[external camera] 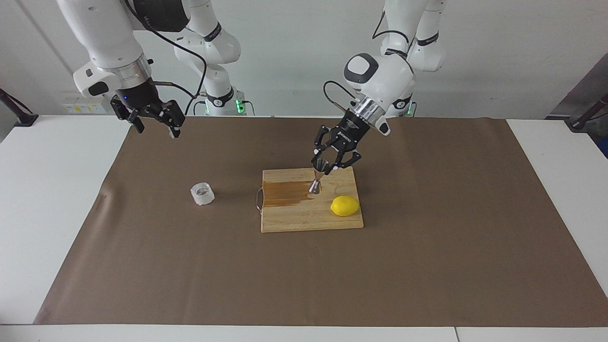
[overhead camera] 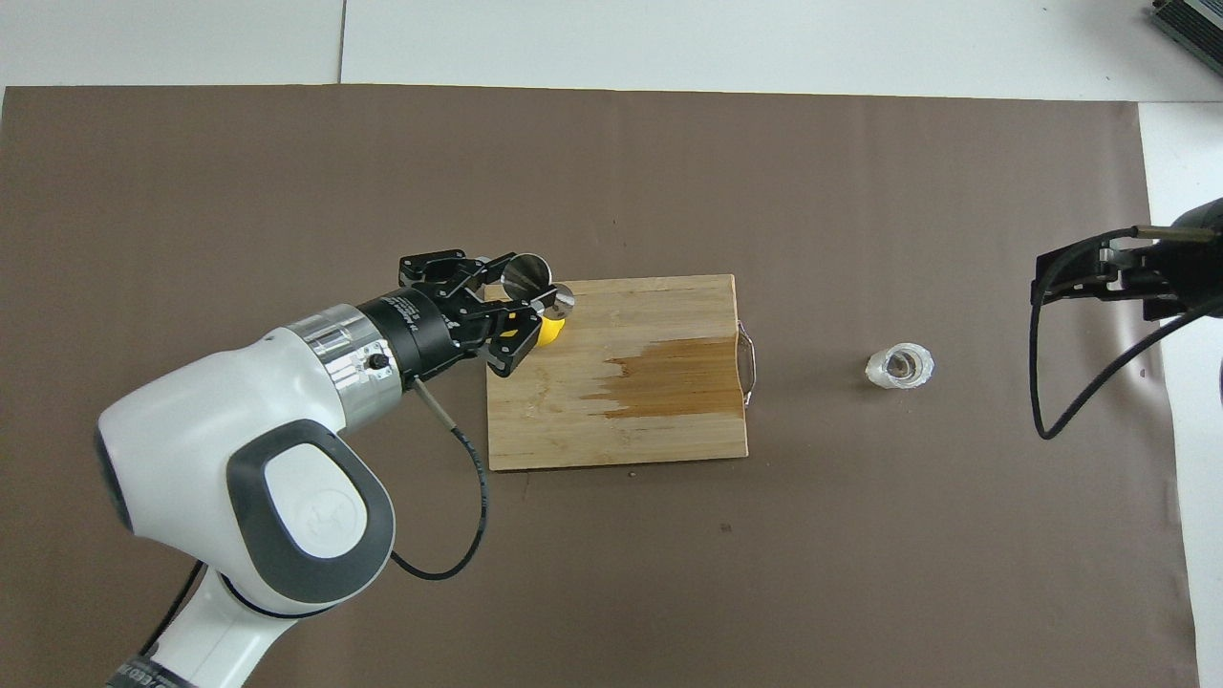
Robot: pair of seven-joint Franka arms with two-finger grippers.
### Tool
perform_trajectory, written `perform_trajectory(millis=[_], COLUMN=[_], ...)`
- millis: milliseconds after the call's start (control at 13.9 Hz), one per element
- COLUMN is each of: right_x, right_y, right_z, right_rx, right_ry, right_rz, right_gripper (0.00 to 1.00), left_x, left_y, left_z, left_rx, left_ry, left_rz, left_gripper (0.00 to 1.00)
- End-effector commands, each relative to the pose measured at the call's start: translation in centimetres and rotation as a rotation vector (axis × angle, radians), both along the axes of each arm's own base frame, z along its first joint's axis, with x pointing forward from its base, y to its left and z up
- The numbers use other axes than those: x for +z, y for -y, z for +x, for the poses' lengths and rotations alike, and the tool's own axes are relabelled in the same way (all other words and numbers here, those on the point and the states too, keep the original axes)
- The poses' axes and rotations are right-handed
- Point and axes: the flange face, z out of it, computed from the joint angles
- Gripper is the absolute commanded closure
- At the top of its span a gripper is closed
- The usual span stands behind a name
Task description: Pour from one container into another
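Left claw [external camera: 322, 166] clamped on 1 tilted steel jigger [external camera: 317, 179] over cutting board [external camera: 304, 219], right claw [external camera: 153, 124] open, raised, near tabletop's edge, 1 plastic cup [external camera: 203, 194].

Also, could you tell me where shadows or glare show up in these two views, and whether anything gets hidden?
Facing view: soft shadow on the brown mat beside the plastic cup; the jigger glints in the left gripper. Overhead view: the left gripper covers most of the lemon; the right gripper is partly cut by the frame edge.
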Motion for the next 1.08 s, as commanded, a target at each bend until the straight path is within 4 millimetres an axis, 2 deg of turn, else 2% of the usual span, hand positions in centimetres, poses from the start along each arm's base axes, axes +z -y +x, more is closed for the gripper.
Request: perform_trajectory(millis=[0,72,215,287,359,503,646,718,862,1005], right_x=[0.2,0.2,0.2,0.2,0.2,0.2,0.2,0.1,0.1,-0.2], right_y=[0.3,0.4,0.3,0.4,0.4,0.3,1.2,2.1,2.2,2.0], right_z=[-0.7,-0.7,-0.7,-0.7,-0.7,-0.7,-0.7,-0.9,-0.9,-1.0], right_rx=[0.008,0.007,0.008,0.007,0.007,0.008,0.007,0.011,0.077,0.158], right_ry=[-0.007,-0.007,-0.007,-0.007,-0.007,-0.007,-0.012,-0.025,-0.023,-0.029], right_rz=[0.006,0.008,0.006,0.006,0.006,0.006,0.008,0.008,0.009,0.011], right_gripper=[0.00,0.00,0.00,0.00,0.00,0.00,0.00,0.00,0.00,0.00], left_x=[-1.2,-0.9,-2.9,-4.7,-5.4,-5.3,-5.6,-5.9,-6.7,-7.0], left_y=[1.4,2.2,4.7,5.2,6.0,7.0,7.3,7.3,7.4,7.4], left_z=[0.0,-0.5,-0.8,-0.9,-1.3,-1.9,-2.1,-2.3,-2.4,-2.4], left_rx=[0.088,0.110,0.101,0.108,0.101,0.057,0.052,0.050,0.046,0.046], left_ry=[-0.036,-0.037,-0.027,-0.035,-0.034,-0.008,-0.012,-0.015,-0.024,-0.027], left_rz=[-0.051,-0.072,-0.038,-0.012,0.001,0.023,0.027,0.032,0.042,0.047], left_gripper=[1.00,1.00,1.00,1.00,1.00,1.00,0.85,0.83,0.77,0.63])
